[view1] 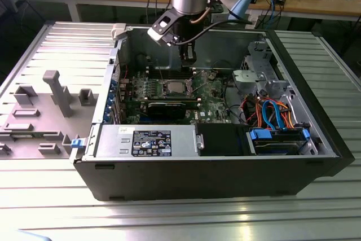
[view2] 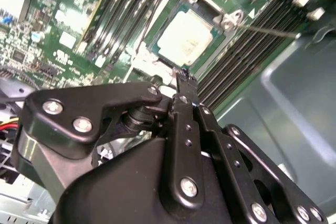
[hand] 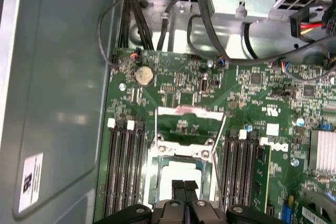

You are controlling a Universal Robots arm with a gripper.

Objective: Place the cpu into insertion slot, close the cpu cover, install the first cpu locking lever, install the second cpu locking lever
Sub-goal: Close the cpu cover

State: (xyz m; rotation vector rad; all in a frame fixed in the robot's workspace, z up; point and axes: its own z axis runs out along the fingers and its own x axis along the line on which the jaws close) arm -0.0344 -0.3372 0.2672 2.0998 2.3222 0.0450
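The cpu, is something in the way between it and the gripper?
No, nothing visible is in the way. In the first wrist view the gripper hangs above the cpu, which lies in the insertion slot, with only open air between them.

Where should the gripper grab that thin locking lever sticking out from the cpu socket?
Probably near the free end of the locking lever, away from its pivot at the insertion slot, coming from above and straddling it: it is a thin, straight rod.
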